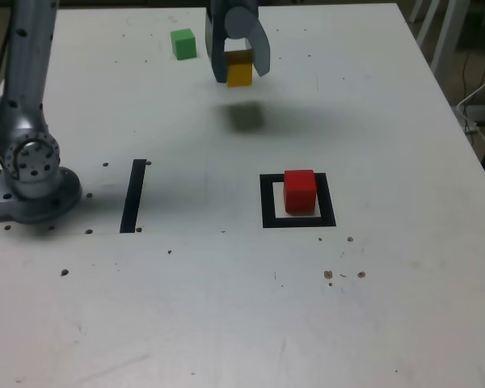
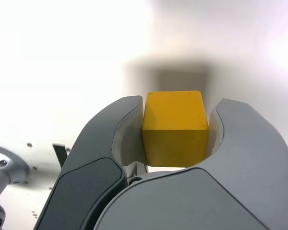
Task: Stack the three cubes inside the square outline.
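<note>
Item one on my remote console: the small solid yellow cube [image 1: 239, 69], clamped between the grey curved jaws of the gripper [image 1: 240, 68] and carried clear of the white desk [image 1: 226, 323], with its blurred shadow lying on the surface beneath it; the wrist view confirms both jaws pressing its two opposite side faces, top face level, so I log the jaws as closed on this cube. Item two: the small solid red cube [image 1: 300, 191], seated upright on the white centre of the thick black square outline [image 1: 267, 202], set toward the near edge of that centre and the exterior view's right, not touching the held block. Item three: the small solid green cube [image 1: 183, 44], resting on the desk near the far edge, to the exterior view's left of the jaws and well apart from the outline. Item four: a narrow straight black bar [image 1: 133, 196], marked flat beside the arm's grey metal base [image 1: 34, 174], not part of the job. Governing relation, as I judge it: the red cube lies nearer the camera than the jaws and somewhat to the exterior view's right, so the yellow block needs carrying that way, centring squarely above the red top, then lowering
</note>
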